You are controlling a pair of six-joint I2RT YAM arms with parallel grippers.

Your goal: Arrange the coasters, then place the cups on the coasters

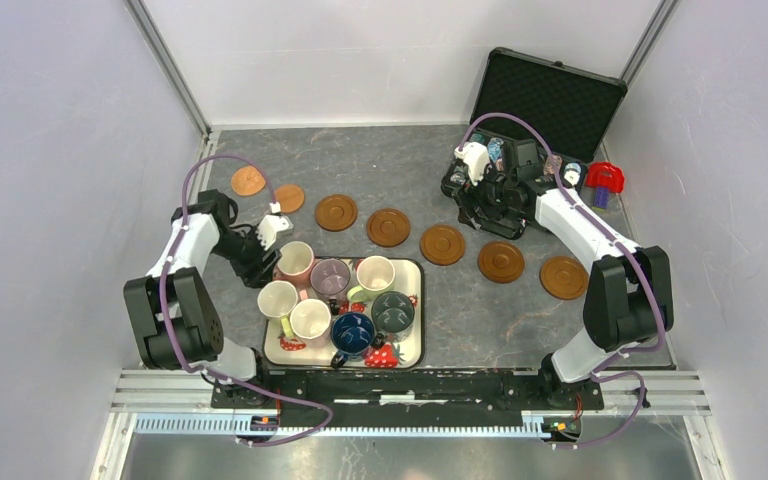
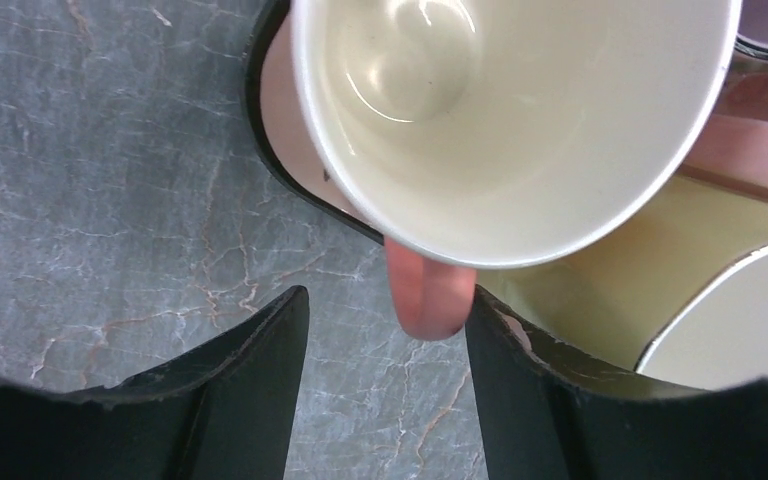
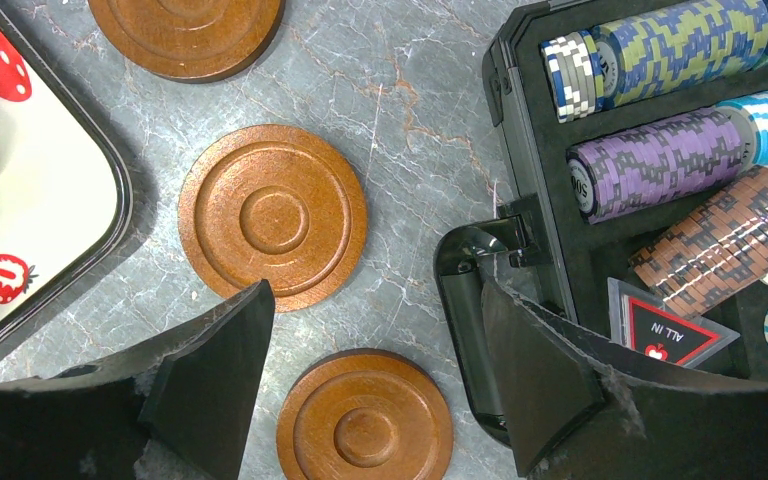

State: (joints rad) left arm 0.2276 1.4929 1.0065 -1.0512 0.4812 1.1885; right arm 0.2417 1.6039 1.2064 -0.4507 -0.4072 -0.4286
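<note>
Seven coasters lie in a slanting row across the table, from a light one (image 1: 248, 181) at the left to a dark one (image 1: 564, 277) at the right. Seven cups stand on the strawberry tray (image 1: 412, 352). My left gripper (image 1: 268, 265) (image 2: 388, 295) is open around the handle (image 2: 430, 295) of the pink cup (image 1: 295, 262) (image 2: 510, 120). The right finger touches the handle; the left finger stands apart from it. My right gripper (image 1: 482, 215) (image 3: 372, 290) is open and empty above two dark coasters (image 3: 273, 218) (image 3: 365, 420).
An open black case (image 1: 548, 95) of poker chips (image 3: 660, 150) sits at the back right, close to my right gripper's fingers. A red object (image 1: 605, 178) lies beside it. A cream cup (image 2: 740, 320) crowds the pink one. The tray's black rim (image 2: 290, 180) lies under the pink cup.
</note>
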